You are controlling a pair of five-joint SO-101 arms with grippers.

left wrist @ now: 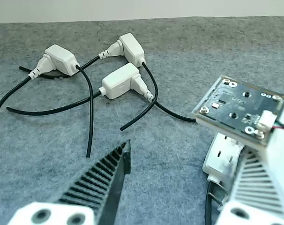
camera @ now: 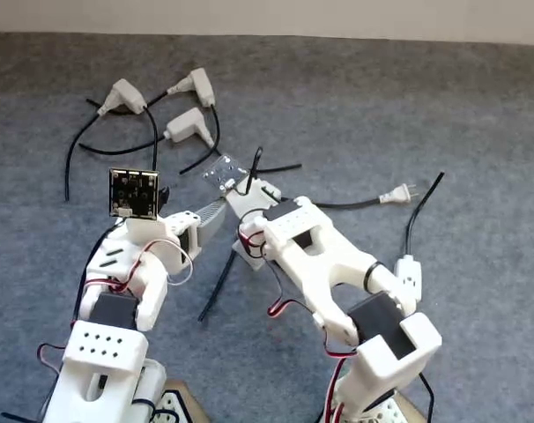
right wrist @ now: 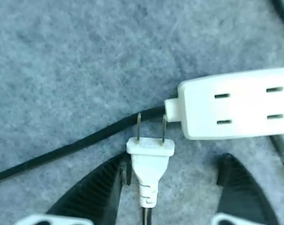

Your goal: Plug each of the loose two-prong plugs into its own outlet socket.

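The right arm [camera: 320, 256] is stretched low over the grey carpet [camera: 478, 115], and the left arm [camera: 135, 291] is bent beside it. The right claw [right wrist: 177, 161] is spread wide with nothing gripped. The left claw [left wrist: 186, 150] is also opened wide. A white outlet block [right wrist: 233, 103] is laid just ahead of the right claw, slots facing up. Between that claw's fingers a white two-prong plug [right wrist: 150, 157] is laid flat, close against one finger. Its prongs are just beside the block's cord end, in no socket.
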